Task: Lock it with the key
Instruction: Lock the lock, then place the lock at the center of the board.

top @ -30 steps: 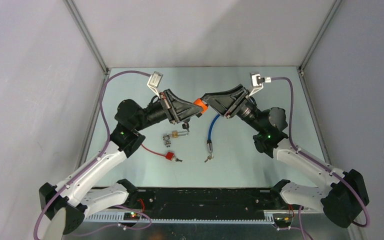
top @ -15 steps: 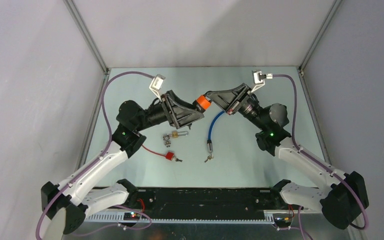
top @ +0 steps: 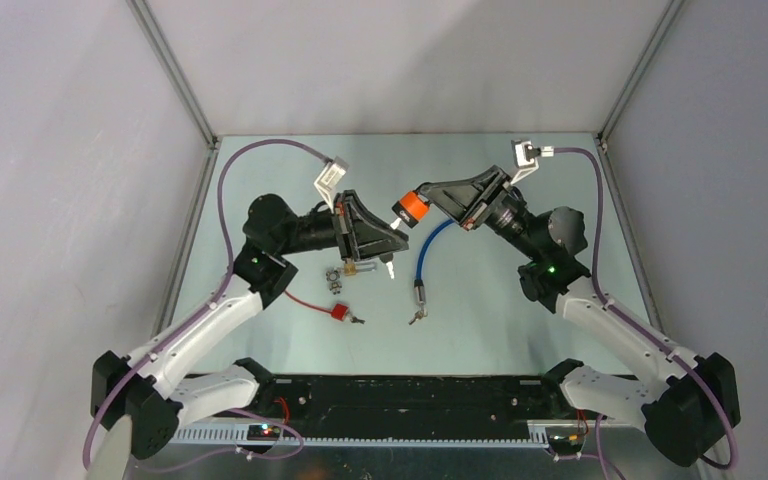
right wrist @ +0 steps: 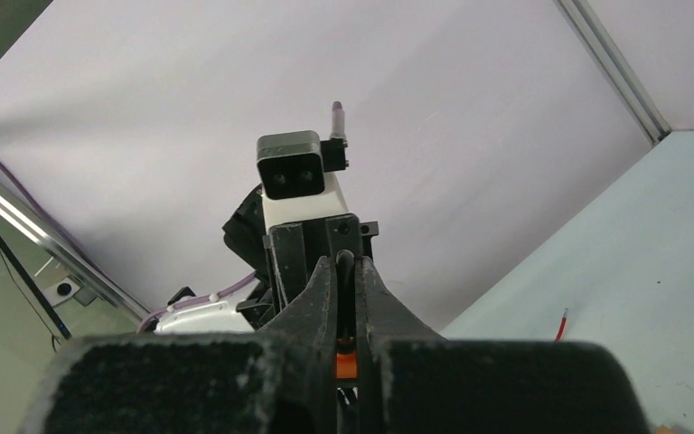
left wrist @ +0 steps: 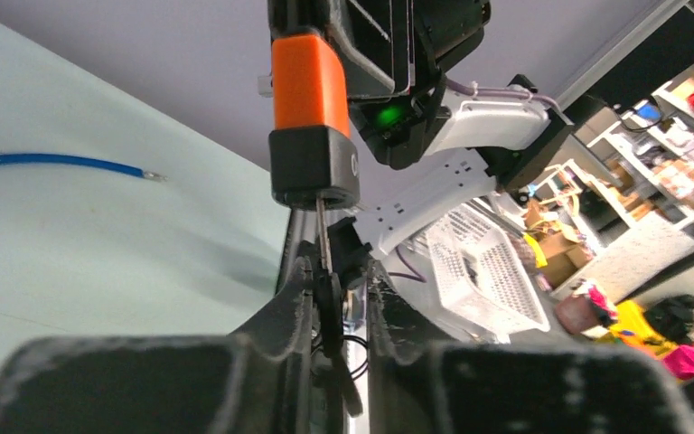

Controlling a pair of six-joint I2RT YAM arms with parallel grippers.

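An orange padlock with a black base (top: pixel 410 208) is held above the table in my right gripper (top: pixel 426 197), which is shut on its top end. In the right wrist view a strip of orange lock body (right wrist: pixel 346 365) shows between the closed fingers of the right gripper (right wrist: pixel 344 264). My left gripper (top: pixel 391 243) is shut on a black-headed key (left wrist: pixel 328 303). In the left wrist view the key's thin blade (left wrist: pixel 323 237) points up and meets the base of the padlock (left wrist: pixel 314 167). The left gripper (left wrist: pixel 334 273) sits just below it. How deep the blade sits is hidden.
A small brass padlock (top: pixel 346 270) lies on the table below the left gripper. A red cable (top: pixel 312 303) with a red end piece lies near it. A blue cable (top: pixel 424 248) with a metal end and a small key (top: pixel 416 318) lies mid-table. Side walls enclose the table.
The left wrist has rolled and its gripper has dropped lower and nearer. The right gripper has carried the orange padlock slightly right, so the two grippers no longer overlap.
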